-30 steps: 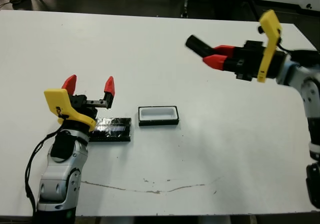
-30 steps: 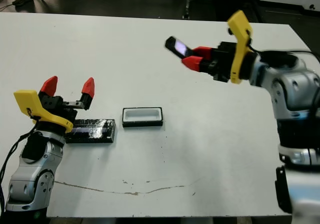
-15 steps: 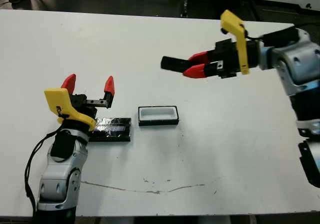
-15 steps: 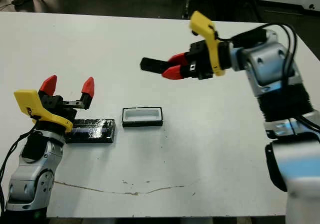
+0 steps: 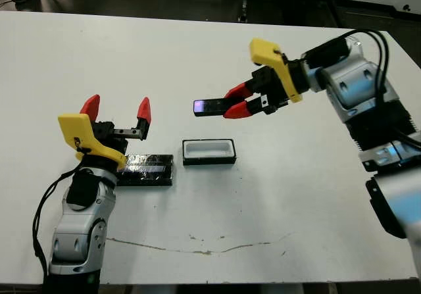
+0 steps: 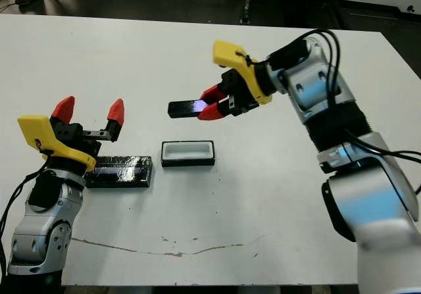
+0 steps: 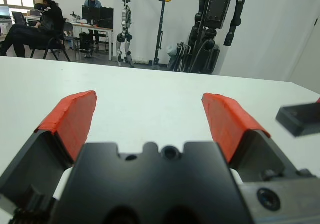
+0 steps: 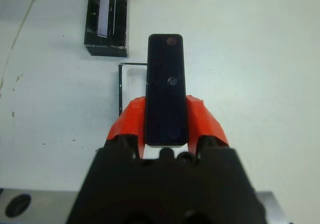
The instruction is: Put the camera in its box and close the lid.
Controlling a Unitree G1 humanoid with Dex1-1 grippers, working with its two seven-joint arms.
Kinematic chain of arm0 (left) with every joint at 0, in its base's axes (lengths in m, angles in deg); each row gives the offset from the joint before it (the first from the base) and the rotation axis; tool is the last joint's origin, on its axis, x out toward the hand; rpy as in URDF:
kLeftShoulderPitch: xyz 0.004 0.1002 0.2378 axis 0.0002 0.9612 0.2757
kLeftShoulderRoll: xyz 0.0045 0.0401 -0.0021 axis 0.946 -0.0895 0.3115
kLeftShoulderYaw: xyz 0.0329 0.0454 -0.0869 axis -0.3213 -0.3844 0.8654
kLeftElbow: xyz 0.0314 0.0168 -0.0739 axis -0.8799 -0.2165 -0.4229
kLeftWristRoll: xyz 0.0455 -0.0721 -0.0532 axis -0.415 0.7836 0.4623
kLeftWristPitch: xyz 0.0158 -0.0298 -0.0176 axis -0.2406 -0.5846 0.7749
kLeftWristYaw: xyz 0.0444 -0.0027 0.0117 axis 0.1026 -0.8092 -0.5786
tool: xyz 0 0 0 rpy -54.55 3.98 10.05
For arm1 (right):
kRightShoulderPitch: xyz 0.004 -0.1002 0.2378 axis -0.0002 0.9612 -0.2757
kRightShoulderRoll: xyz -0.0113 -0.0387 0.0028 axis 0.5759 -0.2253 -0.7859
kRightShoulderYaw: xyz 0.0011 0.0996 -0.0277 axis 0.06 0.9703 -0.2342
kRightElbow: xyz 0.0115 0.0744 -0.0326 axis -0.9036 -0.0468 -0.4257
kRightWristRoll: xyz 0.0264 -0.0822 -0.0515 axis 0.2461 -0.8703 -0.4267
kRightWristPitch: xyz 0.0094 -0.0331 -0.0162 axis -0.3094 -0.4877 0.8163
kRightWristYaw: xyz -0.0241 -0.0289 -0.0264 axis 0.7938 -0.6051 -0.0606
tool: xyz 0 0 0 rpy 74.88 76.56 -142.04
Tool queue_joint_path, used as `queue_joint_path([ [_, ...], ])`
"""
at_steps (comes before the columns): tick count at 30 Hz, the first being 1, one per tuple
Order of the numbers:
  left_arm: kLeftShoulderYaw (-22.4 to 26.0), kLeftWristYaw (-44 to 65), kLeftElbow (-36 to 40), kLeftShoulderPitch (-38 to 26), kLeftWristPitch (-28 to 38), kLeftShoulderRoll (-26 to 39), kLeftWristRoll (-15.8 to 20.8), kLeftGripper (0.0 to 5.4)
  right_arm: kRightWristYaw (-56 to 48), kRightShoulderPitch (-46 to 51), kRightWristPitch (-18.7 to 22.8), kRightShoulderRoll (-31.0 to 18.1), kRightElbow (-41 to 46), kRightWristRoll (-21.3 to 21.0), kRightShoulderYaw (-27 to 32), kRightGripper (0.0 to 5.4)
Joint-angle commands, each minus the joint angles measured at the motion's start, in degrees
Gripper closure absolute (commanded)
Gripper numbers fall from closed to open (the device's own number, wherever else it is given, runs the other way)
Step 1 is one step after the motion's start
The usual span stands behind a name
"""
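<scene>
The right gripper [image 5: 233, 106] holds the camera [image 5: 209, 106] clamped between its fingers in the air above the open box [image 5: 208, 152] on the bench [image 5: 296, 195], so I think the next move is lowering it in, while the left gripper [image 5: 117, 108], fingers spread and empty, waits over the lid [image 5: 146, 170].

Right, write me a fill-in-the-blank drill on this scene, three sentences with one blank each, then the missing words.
1. The camera is held above the table between the fingers of the ____ gripper.
2. The box sits on the table with its white lining showing, so it is ____ on top.
3. The lid lies flat on the table between the box and the ____ gripper, whose fingers are spread with nothing between them.

Missing words: right; open; left
</scene>
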Motion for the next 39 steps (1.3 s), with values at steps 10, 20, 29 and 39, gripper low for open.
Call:
queue_joint_path([
  [10, 0.45, 0.01, 0.32, 0.26, -0.42, 0.2, 0.23, 0.0, -1.81, -1.9, -4.54, 3.75, -6.58, -6.18, -2.35, 3.74],
  [20, 0.42, 0.12, 0.15, 0.51, -0.08, 0.12, 0.18, 0.0, -3.08, -0.89, -4.73, 4.7, -7.72, -9.72, -4.32, 3.74],
  [29, 0.37, 0.04, -0.03, 0.51, 0.03, -0.02, 0.14, 0.0, -4.73, 0.51, -4.53, 5.22, -7.69, -10.91, -5.55, 3.74],
  [39, 0.25, 0.02, -0.14, 0.55, 0.29, -0.02, -0.12, 0.0, -5.4, 0.93, -3.78, 5.78, -7.25, -11.94, -5.89, 3.74],
])
